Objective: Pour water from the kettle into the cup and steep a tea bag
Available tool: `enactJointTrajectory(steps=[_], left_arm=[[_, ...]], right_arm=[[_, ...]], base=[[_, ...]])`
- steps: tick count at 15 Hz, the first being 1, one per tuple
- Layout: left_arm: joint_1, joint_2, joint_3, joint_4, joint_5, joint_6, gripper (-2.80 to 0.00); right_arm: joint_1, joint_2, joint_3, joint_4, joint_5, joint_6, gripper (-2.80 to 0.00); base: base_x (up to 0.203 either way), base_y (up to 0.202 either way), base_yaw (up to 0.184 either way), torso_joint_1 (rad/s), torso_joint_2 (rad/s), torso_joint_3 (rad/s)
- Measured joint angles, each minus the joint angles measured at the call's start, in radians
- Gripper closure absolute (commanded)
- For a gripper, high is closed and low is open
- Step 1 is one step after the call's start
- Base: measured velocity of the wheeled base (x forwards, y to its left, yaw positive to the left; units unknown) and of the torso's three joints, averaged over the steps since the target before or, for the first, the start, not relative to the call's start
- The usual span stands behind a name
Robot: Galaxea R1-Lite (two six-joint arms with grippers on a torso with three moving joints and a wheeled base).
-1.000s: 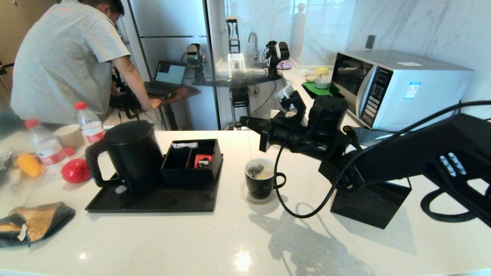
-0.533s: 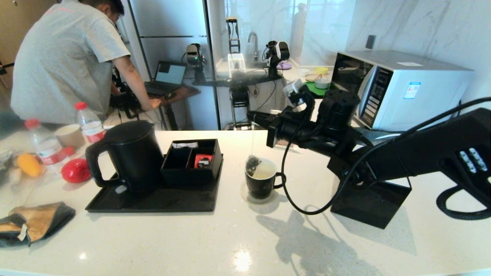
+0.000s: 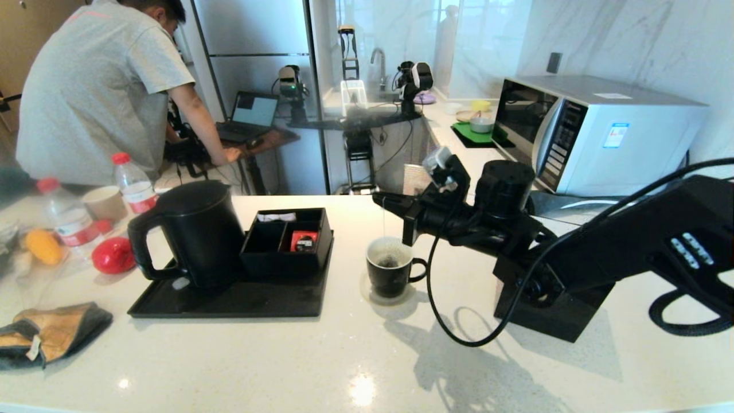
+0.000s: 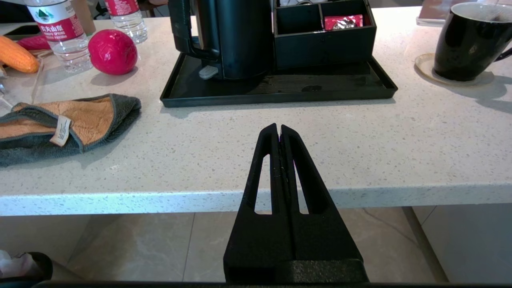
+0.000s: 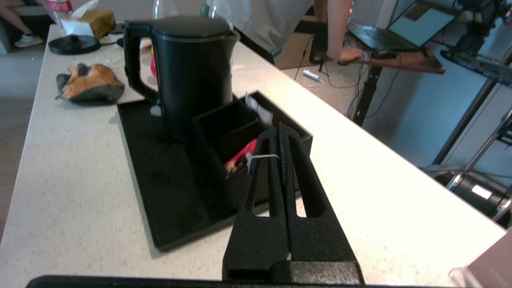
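Right gripper (image 3: pixel 383 199) clenched on the string of the tea bag (image 3: pixel 389 261), poised above the cup (image 3: pixel 391 274) so the sachet hangs down into the water (image 3: pixel 395 252), probably for steeping. Cup on a coaster near mid-counter, just beside the right edge of the black tray (image 3: pixel 229 301). Kettle (image 3: pixel 195 232) parked at the tray's left end, compartment box (image 3: pixel 287 241) beside it. Left gripper (image 4: pixel 279 134) clenched empty, off the counter's near edge. Nothing blocking the dunk; black stand (image 3: pixel 550 304) near on the right.
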Motion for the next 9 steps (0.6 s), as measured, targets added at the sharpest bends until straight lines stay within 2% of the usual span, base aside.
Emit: enactJointTrajectory(steps=[4, 9], left_arm=[[0.0, 0.0, 0.0, 0.0, 0.0, 0.0, 0.0], [0.0, 0.0, 0.0, 0.0, 0.0, 0.0, 0.0]], right_arm=[[0.005, 0.024, 0.068, -0.05, 0.001, 0.001, 0.0], [0.005, 0.028, 0.05, -0.043, 0.001, 0.007, 0.0]], base=[[0.0, 0.0, 0.0, 0.0, 0.0, 0.0], [0.0, 0.0, 0.0, 0.0, 0.0, 0.0]])
